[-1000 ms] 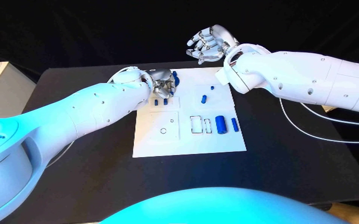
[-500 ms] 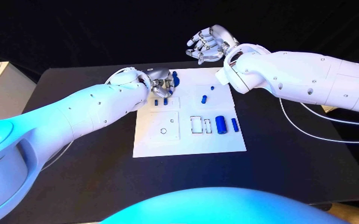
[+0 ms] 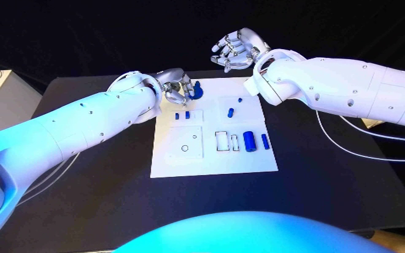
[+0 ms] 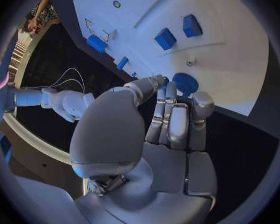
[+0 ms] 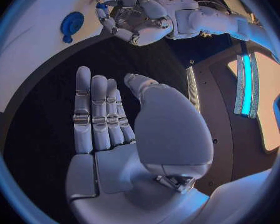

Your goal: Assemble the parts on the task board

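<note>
My left hand (image 3: 179, 92) has drawn back toward the far left corner of the task board (image 3: 211, 162) since a second ago, lifting away from the two small blue blocks (image 3: 181, 115) it was near. Its fingers (image 4: 171, 119) are curled together, the tips just beside the round blue disc part (image 3: 196, 91) at the board's far edge. They pinch a small blue piece, so I judge that piece to be the step in hand, not yet seated. Along the board toward the right lie a small blue peg (image 3: 230, 112), then a thick blue cylinder (image 3: 249, 140) and a slim blue bar (image 3: 264, 141) near the right edge. Beyond the far edge, my right hand (image 3: 234, 50) hovers, fingers straight and apart, holding nothing, unchanged. The black table (image 3: 93, 206) has open room left of the board and along the near edge, so the left arm can swing there freely.
</note>
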`<state>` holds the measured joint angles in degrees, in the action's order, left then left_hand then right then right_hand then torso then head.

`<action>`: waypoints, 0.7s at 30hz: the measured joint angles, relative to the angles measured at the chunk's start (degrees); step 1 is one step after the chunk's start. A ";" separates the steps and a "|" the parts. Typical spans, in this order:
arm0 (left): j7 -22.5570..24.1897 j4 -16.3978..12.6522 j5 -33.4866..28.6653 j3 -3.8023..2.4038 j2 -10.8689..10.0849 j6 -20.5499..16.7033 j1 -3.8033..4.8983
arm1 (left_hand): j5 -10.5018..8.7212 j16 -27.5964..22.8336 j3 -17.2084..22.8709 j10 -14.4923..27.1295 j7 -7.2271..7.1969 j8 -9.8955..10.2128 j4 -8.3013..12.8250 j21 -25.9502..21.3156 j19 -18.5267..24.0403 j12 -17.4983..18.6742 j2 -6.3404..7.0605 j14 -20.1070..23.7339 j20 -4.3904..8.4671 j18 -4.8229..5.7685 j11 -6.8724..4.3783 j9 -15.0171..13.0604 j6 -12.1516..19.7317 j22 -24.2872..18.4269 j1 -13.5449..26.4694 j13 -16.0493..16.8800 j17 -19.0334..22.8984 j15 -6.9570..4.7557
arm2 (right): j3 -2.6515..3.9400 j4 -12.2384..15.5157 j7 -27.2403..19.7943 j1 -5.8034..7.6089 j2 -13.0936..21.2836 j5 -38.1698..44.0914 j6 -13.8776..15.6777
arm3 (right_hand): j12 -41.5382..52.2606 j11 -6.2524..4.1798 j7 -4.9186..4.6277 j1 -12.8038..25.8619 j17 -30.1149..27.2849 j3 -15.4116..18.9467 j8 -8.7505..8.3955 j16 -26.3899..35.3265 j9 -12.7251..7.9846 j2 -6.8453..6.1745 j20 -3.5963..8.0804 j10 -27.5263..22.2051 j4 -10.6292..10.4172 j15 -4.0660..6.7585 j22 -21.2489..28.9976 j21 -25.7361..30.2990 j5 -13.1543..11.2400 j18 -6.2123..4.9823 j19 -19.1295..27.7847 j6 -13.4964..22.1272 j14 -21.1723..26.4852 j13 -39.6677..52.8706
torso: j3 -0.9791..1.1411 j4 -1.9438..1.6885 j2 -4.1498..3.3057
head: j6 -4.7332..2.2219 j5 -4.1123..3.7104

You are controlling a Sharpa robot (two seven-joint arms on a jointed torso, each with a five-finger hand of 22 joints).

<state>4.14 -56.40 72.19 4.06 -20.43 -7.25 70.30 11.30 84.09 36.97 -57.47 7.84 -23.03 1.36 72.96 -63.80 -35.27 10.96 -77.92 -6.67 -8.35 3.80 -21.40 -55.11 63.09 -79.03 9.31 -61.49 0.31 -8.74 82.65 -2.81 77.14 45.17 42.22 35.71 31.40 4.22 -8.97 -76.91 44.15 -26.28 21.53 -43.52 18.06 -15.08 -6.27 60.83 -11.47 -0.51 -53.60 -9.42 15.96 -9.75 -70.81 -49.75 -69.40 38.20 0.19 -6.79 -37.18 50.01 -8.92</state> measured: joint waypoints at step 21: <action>-1.02 3.44 -1.14 0.18 -0.14 3.03 0.02 | -0.01 -0.01 -0.16 -0.19 -0.22 0.30 -0.16 0.13 -0.40 0.50 -0.22 0.00 0.00 0.00 0.20 -0.03 -0.20 0.28 0.22 -0.04 -0.07 0.00 | 0.00 -0.01 0.04 -0.01 0.05 0.00 -0.11 | 0.01 0.03 0.00 0.00 0.01 0.00 -0.01 0.00 0.04 0.00 0.00 0.03 0.00 0.00 0.00 0.00 0.00 0.00 0.00 0.00 0.00 0.01 | -0.05 0.05 -0.05 | 0.00 0.43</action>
<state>3.12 -52.96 71.05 4.24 -20.58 -4.22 70.32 11.29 84.09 36.81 -57.66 7.62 -22.73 1.20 73.09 -64.20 -34.77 10.74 -77.92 -6.67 -8.35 4.00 -21.43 -55.31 63.37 -78.81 9.27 -61.56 0.31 -8.74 82.64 -2.77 77.13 45.22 42.22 35.60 31.41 4.26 -8.96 -76.91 44.16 -26.28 21.52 -43.52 18.10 -15.08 -6.27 60.86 -11.48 -0.51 -53.60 -9.42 15.96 -9.75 -70.81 -49.75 -69.40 38.22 0.13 -6.74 -37.24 50.01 -8.49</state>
